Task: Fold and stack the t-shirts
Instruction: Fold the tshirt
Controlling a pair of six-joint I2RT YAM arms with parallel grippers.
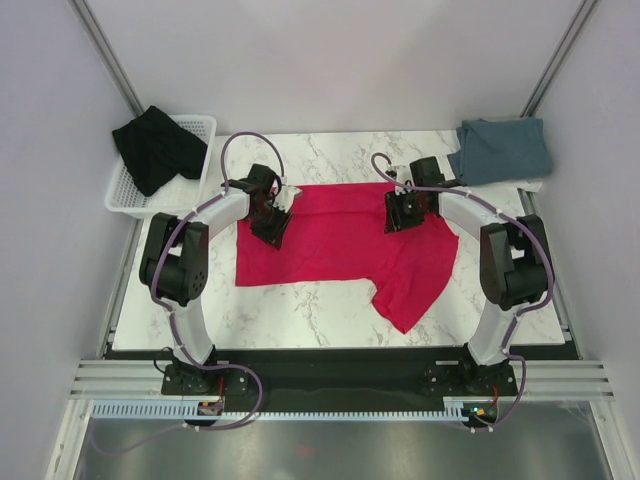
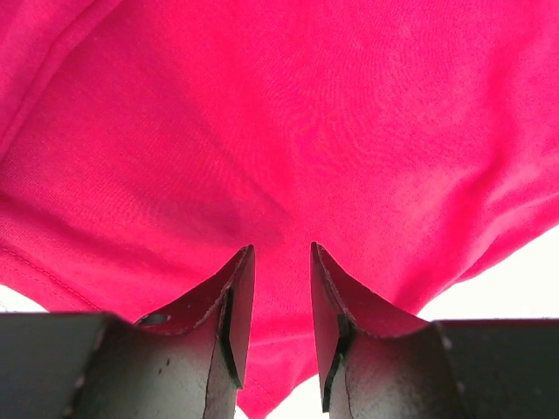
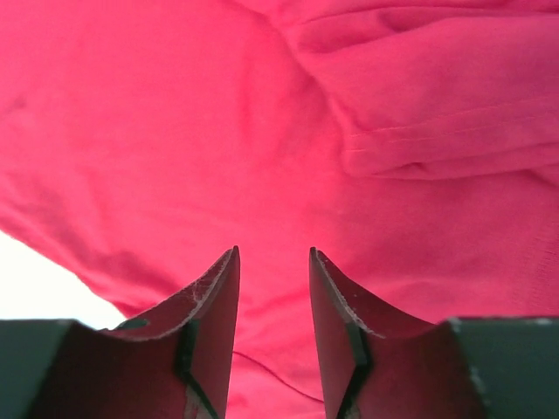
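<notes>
White-veined marble tabletop (image 1: 300, 312) under a red t-shirt (image 1: 340, 245), pale walls (image 1: 320, 60) around.

The left arm (image 1: 188, 258) is arching up from its base at 7 o'clock, with the left gripper (image 2: 281, 255) pointing downward, fingers standing apart. The right arm (image 1: 510, 258) is arching from 5 o'clock, with the right gripper (image 3: 272, 255) also facing down, fingers parted.

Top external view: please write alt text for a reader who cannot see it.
A red t-shirt lies spread on a white marble table, with the left end effector and the right end effector over its far half. A black t-shirt hangs over a white basket at far left; a blue-grey t-shirt lies at far right.
</notes>
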